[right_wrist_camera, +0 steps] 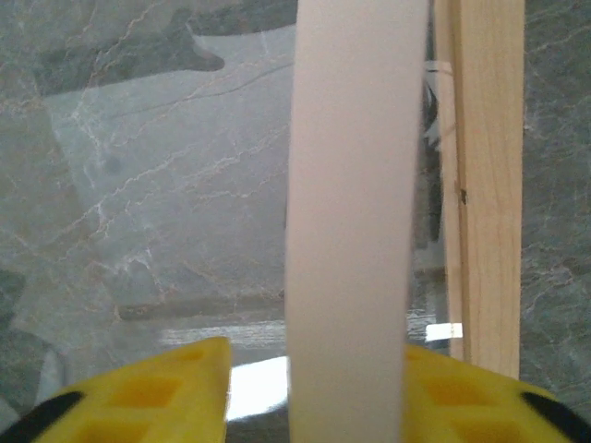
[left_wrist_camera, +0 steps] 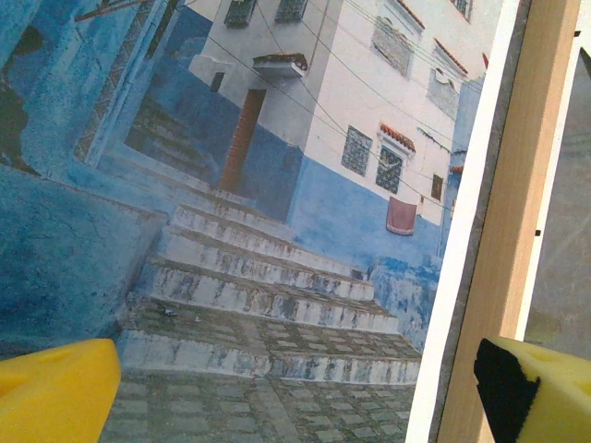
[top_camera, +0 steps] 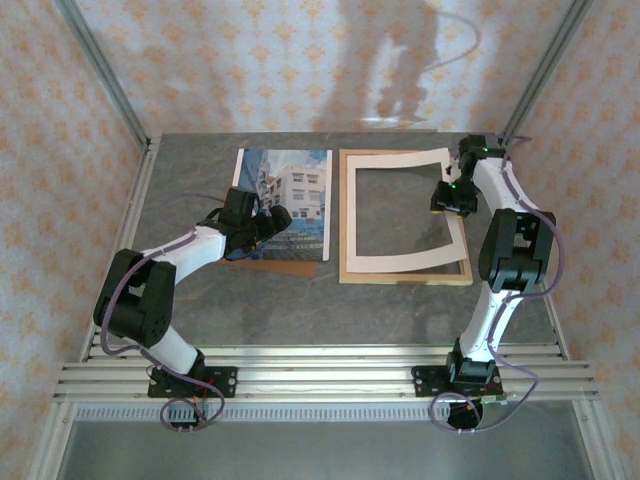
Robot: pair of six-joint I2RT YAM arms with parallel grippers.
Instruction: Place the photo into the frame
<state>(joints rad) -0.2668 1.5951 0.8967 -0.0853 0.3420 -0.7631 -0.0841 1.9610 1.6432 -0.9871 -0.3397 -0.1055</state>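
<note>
**Photo lies next to the frame, not in it**

At the near edge of the grey table (top_camera: 300,310), both arms are fixed to silver rails (top_camera: 320,375).

The left arm reaches forward to the photo (top_camera: 295,185). The left gripper (top_camera: 268,222) hangs over the near part of the photo. In the left wrist view, its two yellow fingers (left_wrist_camera: 55,392) are wide apart, one at each bottom corner. They hold nothing. Between them the left gripper (left_wrist_camera: 295,369) looks down on the photo (left_wrist_camera: 277,185), with its blue steps and a white house. The picture side is up. A brown board (top_camera: 290,265) peeks out from under the near edge of the photo.

The frame (top_camera: 405,275) lies flat just to the right of the photo. It is made of light wood. One wooden side of the frame (left_wrist_camera: 517,231) shows just beside the photo's white edge.

A cream mat (top_camera: 395,157) with a big window lies on the frame. It sits a bit crooked. The right gripper (top_camera: 448,195) is at the right side of the mat. In the right wrist view, a strip of the mat (right_wrist_camera: 355,185) runs between the yellow fingers (right_wrist_camera: 138,401) of the right gripper (right_wrist_camera: 314,369). They do not squeeze it. The wooden frame (right_wrist_camera: 489,185) is just right of the strip.

Far behind, the walls (top_camera: 300,60) have a small orange pattern.
</note>
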